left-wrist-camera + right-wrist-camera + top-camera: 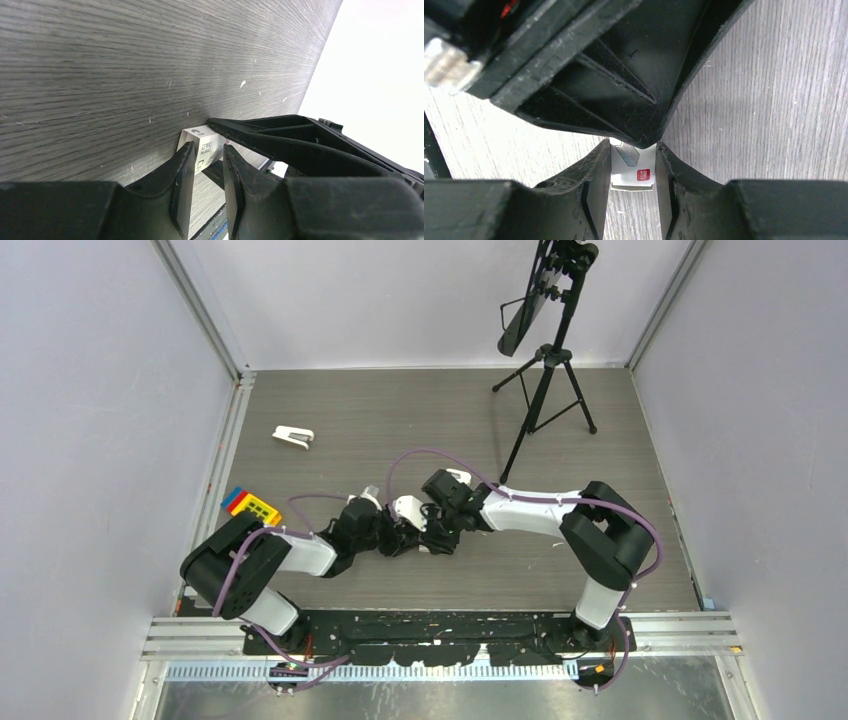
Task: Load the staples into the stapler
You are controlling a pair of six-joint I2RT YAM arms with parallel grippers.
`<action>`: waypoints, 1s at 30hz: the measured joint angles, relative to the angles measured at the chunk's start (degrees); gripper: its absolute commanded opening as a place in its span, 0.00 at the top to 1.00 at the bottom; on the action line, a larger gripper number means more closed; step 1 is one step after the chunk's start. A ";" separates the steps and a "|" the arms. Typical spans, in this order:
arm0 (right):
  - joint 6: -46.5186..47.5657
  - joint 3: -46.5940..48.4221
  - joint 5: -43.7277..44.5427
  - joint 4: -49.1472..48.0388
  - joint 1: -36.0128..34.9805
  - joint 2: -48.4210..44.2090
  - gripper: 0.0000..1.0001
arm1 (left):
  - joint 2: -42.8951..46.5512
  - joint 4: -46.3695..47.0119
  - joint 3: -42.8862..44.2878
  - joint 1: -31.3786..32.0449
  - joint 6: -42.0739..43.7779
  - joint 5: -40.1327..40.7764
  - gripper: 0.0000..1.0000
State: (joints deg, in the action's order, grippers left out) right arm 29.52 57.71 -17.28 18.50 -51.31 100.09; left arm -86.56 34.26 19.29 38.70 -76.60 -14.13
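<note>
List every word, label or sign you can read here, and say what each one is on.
Red badge on the box: white letters, turned sideways, probably "deli", but too small to be sure.
Box face, right wrist view: a grey chevron pattern, no words.
Box side, left wrist view: dark printed characters, too blurred to read.
Coloured block: no text can be made out.
</note>
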 measured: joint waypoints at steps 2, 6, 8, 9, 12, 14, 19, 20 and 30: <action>-0.15 -0.26 0.00 -0.31 0.00 -0.15 0.59 | 0.00 0.24 -0.04 0.11 -0.28 0.00 0.72; -0.59 -0.68 0.00 -0.76 0.04 -0.42 0.57 | -0.17 1.49 -0.13 0.57 -1.22 -0.11 0.72; -0.85 -0.96 -0.09 -1.51 0.04 -0.48 0.57 | -0.48 3.26 -0.13 1.05 -1.81 -0.66 0.73; -0.98 -1.09 -0.24 -2.05 0.02 -0.50 0.56 | -0.68 4.20 -0.13 1.31 -2.23 -0.90 0.73; -1.01 -1.81 -0.66 -3.56 0.02 -0.74 0.56 | -2.03 7.26 -0.39 1.60 -3.52 -1.62 0.75; -1.01 -2.14 -0.74 -4.07 0.00 -0.87 0.56 | -3.41 9.90 -0.90 1.64 -4.63 -2.10 0.76; -0.98 -2.45 -0.68 -4.35 0.02 -1.09 0.55 | -8.31 19.52 -2.56 1.64 -8.52 -3.32 0.79; -1.01 -2.47 -0.66 -4.35 0.02 -1.11 0.53 | -9.25 21.16 -2.80 1.62 -9.03 -3.48 0.79; -1.66 -4.28 -0.81 -7.21 -0.61 -2.69 0.39 | -19.28 34.67 -5.66 2.78 -12.22 -3.89 0.72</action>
State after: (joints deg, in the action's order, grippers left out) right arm 27.86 53.43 -18.09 11.29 -51.92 97.41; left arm -105.84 68.93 13.63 41.47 -88.82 -18.02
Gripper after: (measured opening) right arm 0.577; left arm 0.237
